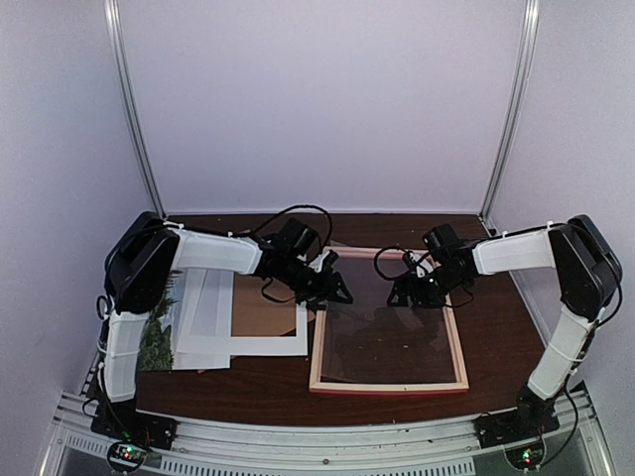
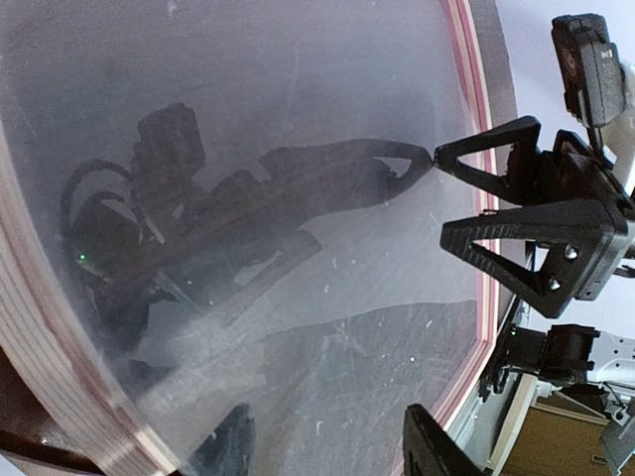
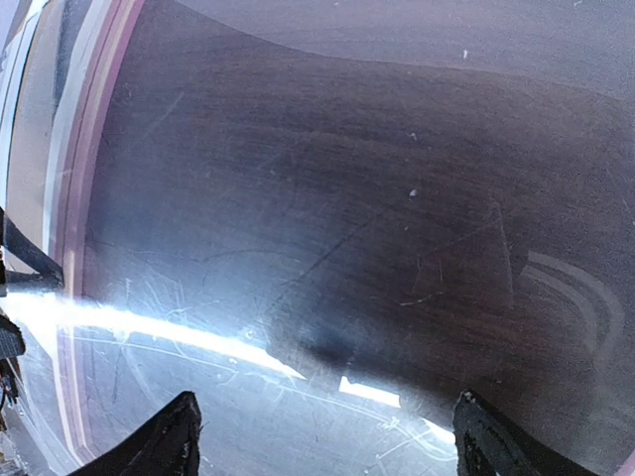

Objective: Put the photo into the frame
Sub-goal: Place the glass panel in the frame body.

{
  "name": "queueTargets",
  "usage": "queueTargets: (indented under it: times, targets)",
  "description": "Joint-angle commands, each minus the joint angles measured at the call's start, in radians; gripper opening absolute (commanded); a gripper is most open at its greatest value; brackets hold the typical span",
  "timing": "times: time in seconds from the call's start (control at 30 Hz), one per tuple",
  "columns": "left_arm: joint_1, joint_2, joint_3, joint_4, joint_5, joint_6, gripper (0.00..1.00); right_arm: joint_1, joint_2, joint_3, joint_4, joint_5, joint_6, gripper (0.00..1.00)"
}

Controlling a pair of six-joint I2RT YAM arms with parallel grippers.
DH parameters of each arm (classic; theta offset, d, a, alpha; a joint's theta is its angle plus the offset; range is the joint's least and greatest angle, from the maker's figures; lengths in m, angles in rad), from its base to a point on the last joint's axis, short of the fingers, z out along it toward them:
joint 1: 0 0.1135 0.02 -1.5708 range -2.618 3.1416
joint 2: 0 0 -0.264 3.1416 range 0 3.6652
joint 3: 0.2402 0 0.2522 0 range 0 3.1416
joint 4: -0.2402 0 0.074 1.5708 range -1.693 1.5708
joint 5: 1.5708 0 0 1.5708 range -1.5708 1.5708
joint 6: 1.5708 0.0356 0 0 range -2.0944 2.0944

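The frame (image 1: 387,388) lies flat right of centre, pale wood side up, with a clear scratched pane in it. Its pink rail shows in the left wrist view (image 2: 464,59) and the right wrist view (image 3: 91,149). The photo (image 1: 155,337) lies at the far left, green trees showing, partly under a white sheet and my left arm. My left gripper (image 1: 335,289) is open and empty at the frame's upper left rail, its tips low over the pane (image 2: 327,451). My right gripper (image 1: 405,294) is open and empty over the pane's far part (image 3: 332,441), and also shows in the left wrist view (image 2: 496,198).
A white mat (image 1: 268,345) lies left of the frame, with the brown backing board (image 1: 263,309) showing through its window. A white sheet (image 1: 203,312) overlaps the photo. Pale walls and metal posts enclose the table on three sides.
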Motion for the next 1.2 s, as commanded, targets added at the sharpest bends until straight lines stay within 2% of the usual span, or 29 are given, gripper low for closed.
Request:
queueTargets:
  times: [0.0, 0.8, 1.17]
  targets:
    - [-0.004, -0.056, -0.005, -0.01, -0.028, 0.037, 0.52, 0.004, 0.018, 0.002, -0.007, 0.006, -0.003, 0.87]
    - [-0.004, -0.111, -0.016, -0.127, -0.175, 0.136, 0.57, 0.004, -0.001, 0.016, -0.042, 0.02, -0.019, 0.87]
    - [-0.003, -0.112, -0.011, -0.138, -0.199, 0.158, 0.57, 0.004, 0.001, 0.017, -0.045, 0.022, -0.021, 0.87]
